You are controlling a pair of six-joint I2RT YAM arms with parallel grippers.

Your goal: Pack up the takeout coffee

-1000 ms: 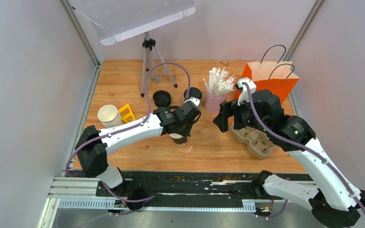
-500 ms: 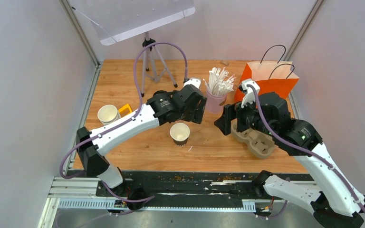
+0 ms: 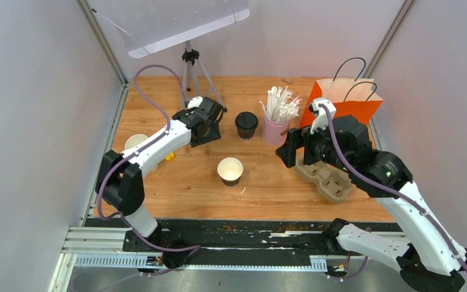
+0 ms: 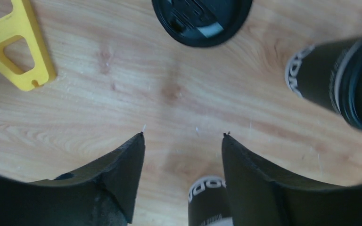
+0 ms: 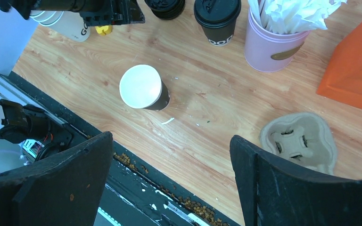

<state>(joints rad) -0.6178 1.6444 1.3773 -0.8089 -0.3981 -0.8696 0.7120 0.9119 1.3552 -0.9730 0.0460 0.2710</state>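
Note:
One takeout coffee cup point(image 3: 246, 125) with a black lid stands upright at the back middle, also seen in the right wrist view point(image 5: 217, 19) and at the right edge of the left wrist view point(image 4: 344, 80). A second dark-walled cup point(image 3: 230, 170), lidless and white inside, stands upright in the middle point(image 5: 141, 87). A loose black lid point(image 4: 201, 19) lies on the wood just ahead of my left gripper point(image 4: 183, 135), which is open and empty. In the top view that gripper point(image 3: 211, 128) hides the lid. My right gripper point(image 5: 170, 137) hangs open and empty above the right side of the table.
A pink cup of straws point(image 3: 275, 125) and an orange paper bag point(image 3: 343, 103) stand at the back right. The brown pulp tray point(image 3: 328, 176) lies under the right arm. Stacked white cups point(image 3: 135, 143) and a yellow plastic piece point(image 4: 16, 47) sit at the left. A tripod point(image 3: 190, 73) stands behind.
My left gripper opened, left the lidless cup standing in the middle, and swung back and left to the loose lid. The right arm has barely moved.

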